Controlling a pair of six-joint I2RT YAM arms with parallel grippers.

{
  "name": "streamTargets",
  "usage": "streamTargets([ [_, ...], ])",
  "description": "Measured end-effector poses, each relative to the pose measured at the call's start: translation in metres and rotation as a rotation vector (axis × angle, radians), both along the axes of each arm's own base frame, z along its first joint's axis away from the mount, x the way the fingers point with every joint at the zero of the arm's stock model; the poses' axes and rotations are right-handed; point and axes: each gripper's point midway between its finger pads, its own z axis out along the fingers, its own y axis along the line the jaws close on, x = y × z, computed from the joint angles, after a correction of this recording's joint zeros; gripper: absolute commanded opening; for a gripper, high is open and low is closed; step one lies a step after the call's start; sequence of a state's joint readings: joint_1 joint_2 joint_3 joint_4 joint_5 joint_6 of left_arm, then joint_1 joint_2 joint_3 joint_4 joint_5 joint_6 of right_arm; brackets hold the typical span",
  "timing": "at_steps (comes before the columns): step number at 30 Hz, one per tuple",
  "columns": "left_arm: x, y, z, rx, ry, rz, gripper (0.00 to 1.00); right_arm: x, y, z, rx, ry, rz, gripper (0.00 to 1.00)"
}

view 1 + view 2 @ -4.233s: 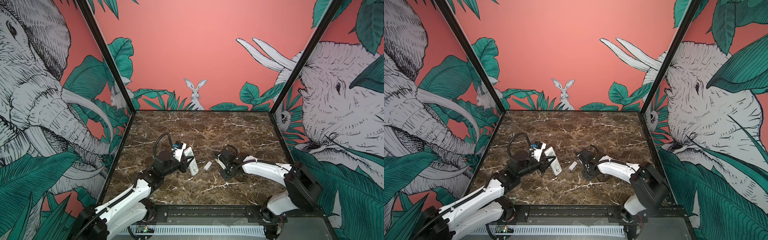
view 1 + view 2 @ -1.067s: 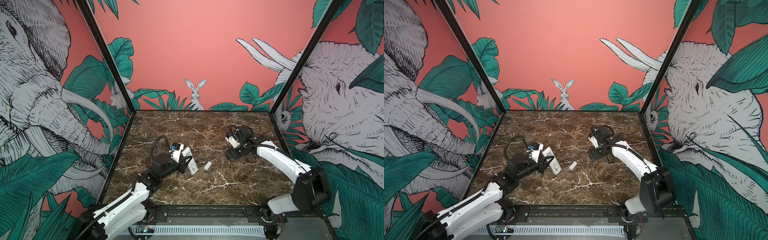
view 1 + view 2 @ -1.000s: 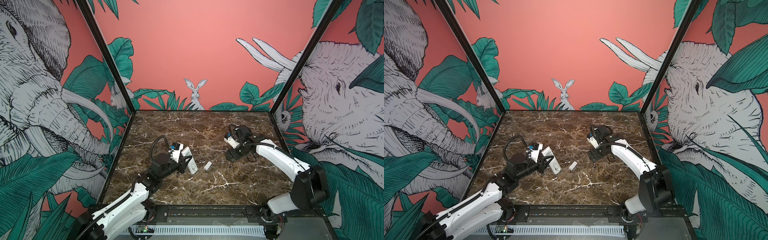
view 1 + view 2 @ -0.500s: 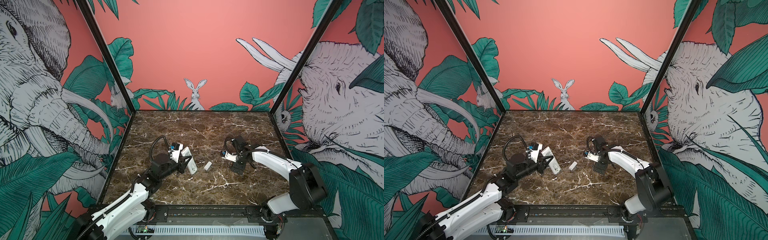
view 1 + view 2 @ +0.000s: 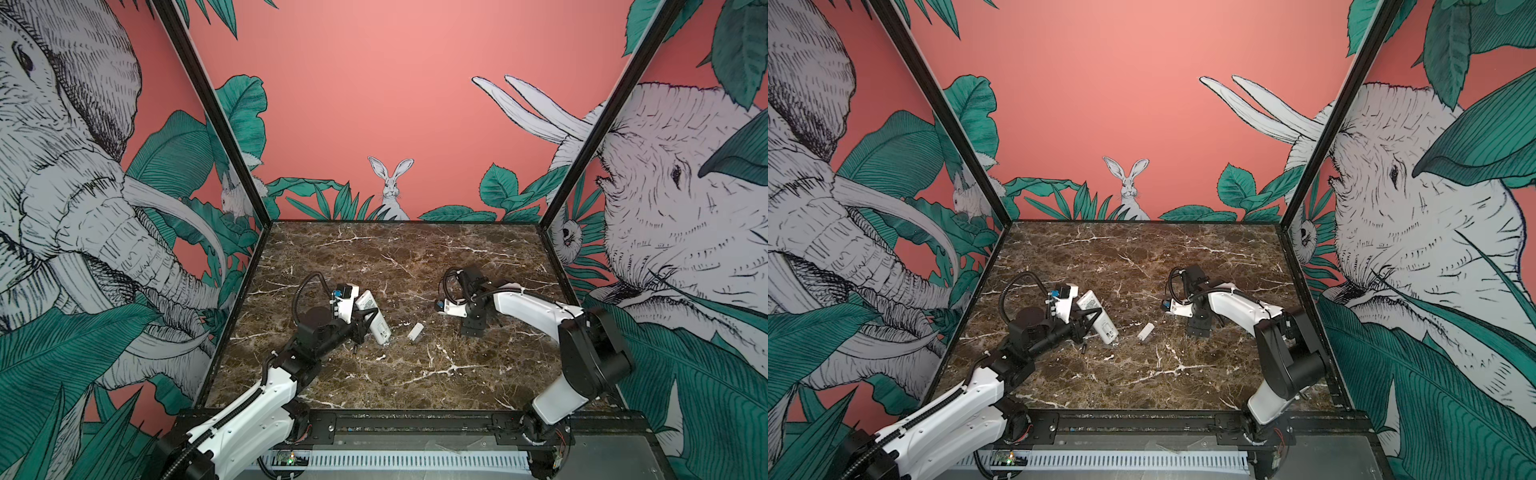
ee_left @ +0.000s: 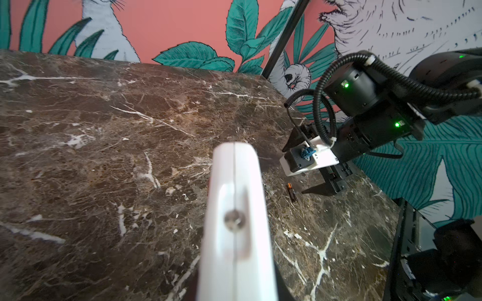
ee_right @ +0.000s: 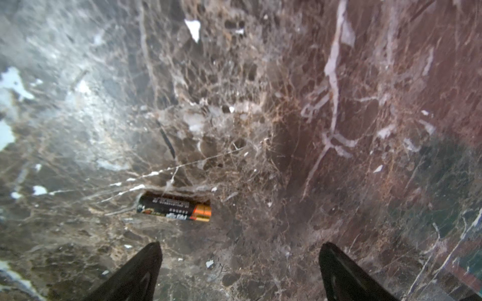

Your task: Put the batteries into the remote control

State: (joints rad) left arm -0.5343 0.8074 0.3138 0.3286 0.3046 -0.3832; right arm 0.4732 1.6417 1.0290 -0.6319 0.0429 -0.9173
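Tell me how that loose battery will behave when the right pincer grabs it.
The battery is a round cylinder lying on its side on the smooth marble top, so a nudge would probably roll it. Its glossy wrap may slip in the open right pincer.

Robot lab booth, jungle-mural walls [image 5: 374, 104], marble tabletop [image 5: 395, 257]
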Motion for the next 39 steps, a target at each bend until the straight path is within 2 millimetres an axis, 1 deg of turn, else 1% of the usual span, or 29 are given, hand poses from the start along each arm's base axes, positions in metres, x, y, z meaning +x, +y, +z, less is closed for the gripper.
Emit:
streamTargets([
  [3,0.002,0.006,0.007,-0.023,-0.019,0.020,0.00,-0.003,0.002,-0.006,-0.017,0.034,0.024,0.92],
  [7,0.001,0.007,0.015,-0.043,-0.039,0.015,0.00,-0.009,0.002,-0.014,-0.043,0.070,0.057,0.91],
  [15,0.000,0.009,0.014,-0.051,-0.048,0.017,0.00,-0.015,0.013,-0.023,-0.084,0.087,0.140,0.91],
  [17,0.000,0.009,0.014,-0.051,-0.048,0.019,0.00,-0.014,0.017,-0.023,-0.096,0.086,0.162,0.89],
  [19,0.000,0.010,0.014,-0.052,-0.048,0.020,0.00,-0.015,0.019,-0.024,-0.105,0.084,0.178,0.85],
  [21,0.001,0.010,0.014,-0.052,-0.050,0.021,0.00,-0.015,0.021,-0.024,-0.111,0.089,0.189,0.78],
  [26,0.000,0.011,0.017,-0.057,-0.057,0.022,0.00,-0.018,0.023,-0.026,-0.111,0.108,0.181,0.50],
  [29,0.000,0.011,0.017,-0.057,-0.057,0.024,0.00,-0.021,0.024,-0.027,-0.110,0.129,0.163,0.39],
  [32,0.000,0.011,0.017,-0.057,-0.057,0.023,0.00,-0.024,0.025,-0.028,-0.111,0.153,0.135,0.34],
  [34,0.000,0.011,0.017,-0.057,-0.057,0.023,0.00,-0.026,0.024,-0.029,-0.113,0.169,0.111,0.29],
  [39,-0.001,0.012,0.019,-0.060,-0.063,0.023,0.00,-0.027,0.023,-0.030,-0.125,0.191,0.049,0.23],
])
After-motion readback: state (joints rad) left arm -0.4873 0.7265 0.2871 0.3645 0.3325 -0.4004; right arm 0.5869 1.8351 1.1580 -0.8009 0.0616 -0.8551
